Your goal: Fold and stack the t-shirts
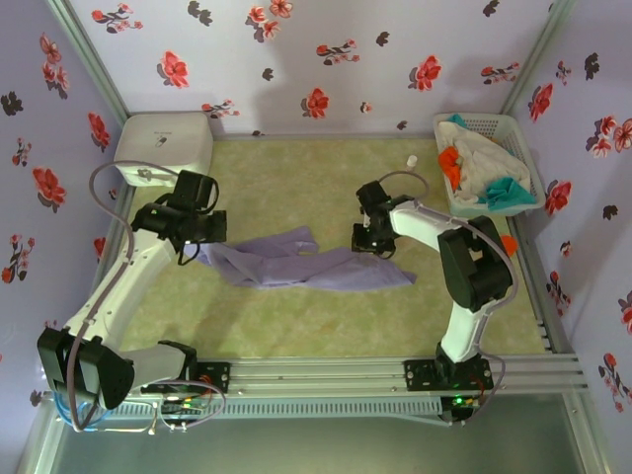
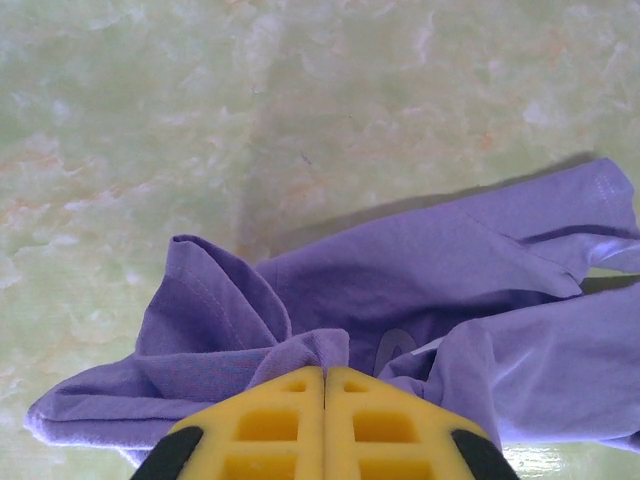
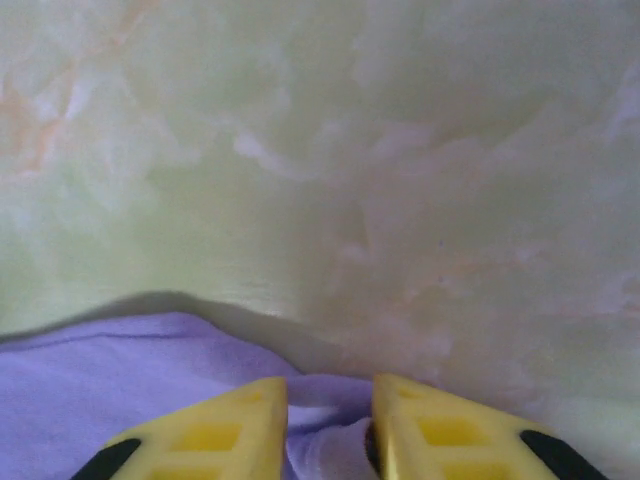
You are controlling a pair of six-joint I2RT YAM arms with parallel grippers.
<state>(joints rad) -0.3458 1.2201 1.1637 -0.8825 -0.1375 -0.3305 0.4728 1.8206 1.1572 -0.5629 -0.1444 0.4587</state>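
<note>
The lavender-purple t-shirt (image 1: 296, 265) lies crumpled and stretched sideways across the middle of the green table (image 1: 296, 326). My left gripper (image 1: 202, 244) is at its left end, shut on a bunched fold of the lavender t-shirt (image 2: 420, 270); in the left wrist view the left gripper's (image 2: 325, 368) yellow fingers meet with cloth pinched at their tips. My right gripper (image 1: 367, 245) stands at the shirt's upper right edge. In the right wrist view the right gripper's (image 3: 330, 385) fingers are partly apart, with a fold of the lavender cloth (image 3: 120, 370) lying between them. The orange (image 1: 449, 163), teal (image 1: 506, 191) and off-white (image 1: 489, 158) shirts lie piled together.
The white lattice basket (image 1: 520, 138) holding the other shirts stands at the back right corner. A white rounded box (image 1: 163, 146) sits at the back left. A small white object (image 1: 412, 160) lies on the table near the back. Metal rails edge the table.
</note>
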